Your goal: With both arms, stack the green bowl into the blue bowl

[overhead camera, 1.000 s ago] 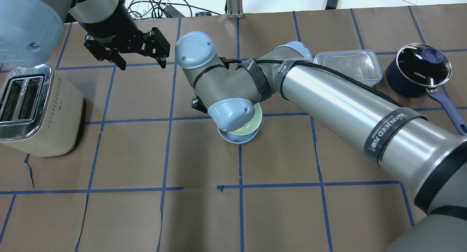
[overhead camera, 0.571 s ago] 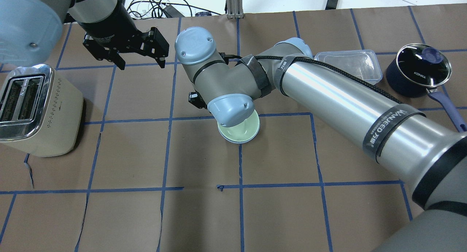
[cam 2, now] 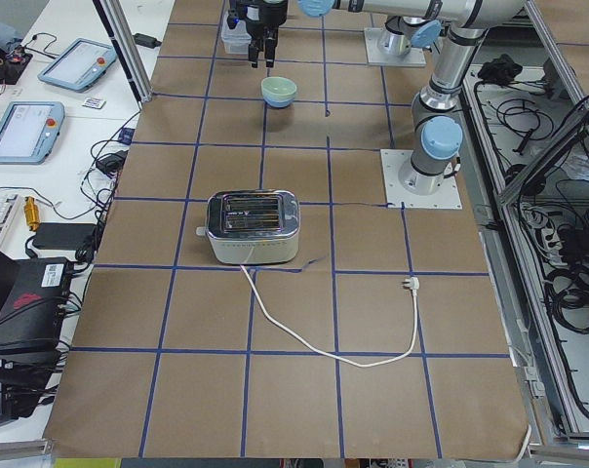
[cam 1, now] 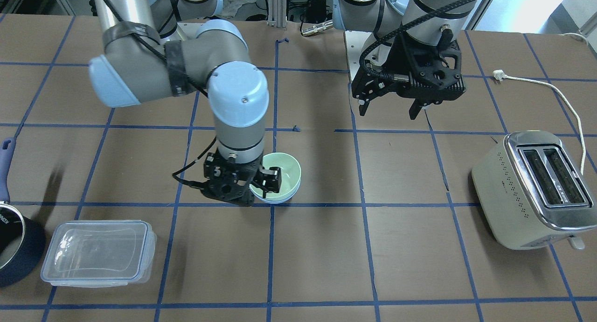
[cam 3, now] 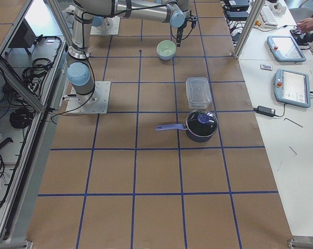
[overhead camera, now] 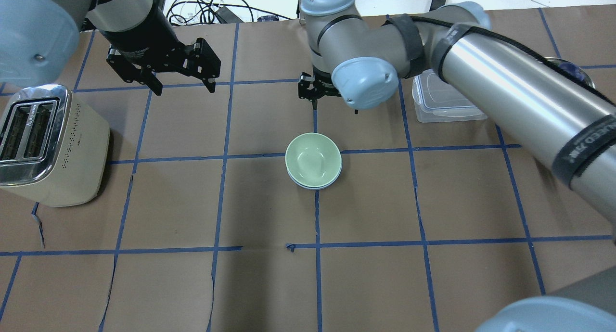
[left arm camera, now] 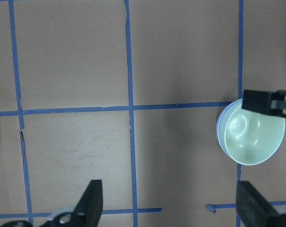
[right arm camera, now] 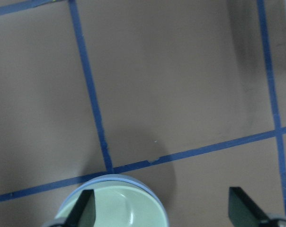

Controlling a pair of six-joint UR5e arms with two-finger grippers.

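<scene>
One green bowl [overhead camera: 313,158] inside one blue bowl [overhead camera: 310,187]; one toaster [overhead camera: 53,144].

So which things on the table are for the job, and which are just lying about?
For the job: pale mint-green round bowl, nested in the pale blue round bowl; left gripper, right gripper.
Just lying about: cream toaster with chrome top; clear rectangular plastic box; dark blue saucepan with glass lid.

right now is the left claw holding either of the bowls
No, the left claw hangs open and empty, apart from the green bowl nested in the blue bowl.
</scene>
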